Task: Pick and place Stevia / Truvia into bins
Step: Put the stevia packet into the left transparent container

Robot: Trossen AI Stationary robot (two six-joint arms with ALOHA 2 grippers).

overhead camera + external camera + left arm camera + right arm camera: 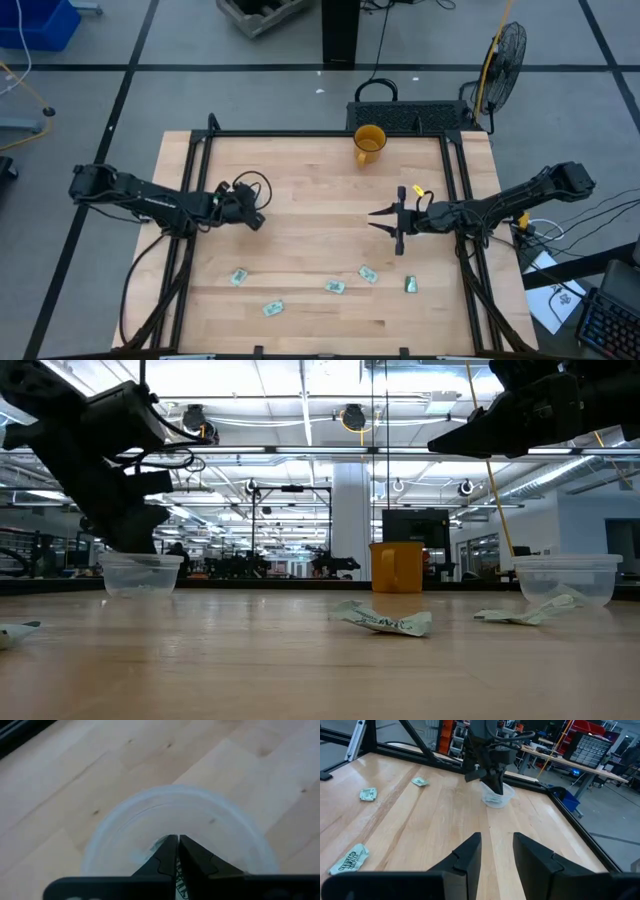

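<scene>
My left gripper (pixel 178 837) stands over a clear plastic cup (pixel 120 827), pointing down into its mouth, and is shut on a green-and-white Stevia packet (pixel 178 875). In the high view it sits left of the table's middle (pixel 254 217). My right gripper (pixel 496 836) is open and hovers right of the middle (pixel 376 219), touching nothing. Several more packets lie flat along the near side (pixel 238 276) (pixel 273 308) (pixel 334 286) (pixel 368 273) (pixel 411 285). A second clear cup (pixel 565 578) stands on the table in the low view. My left gripper pinches the Stevia packet between its two fingers, coming from above and pointing down. Green print on the packet (pixel 179 870) shows in the narrow gap, and a pale edge (pixel 159 845) sticks out beside the fingertips. The packet is off the table, over the cup's opening.
A yellow-orange cup (pixel 368 143) stands near the table's far edge. Black frame rails (pixel 190 200) run along the left, right and far sides. Bare wood lies between the two grippers (pixel 320 215).
</scene>
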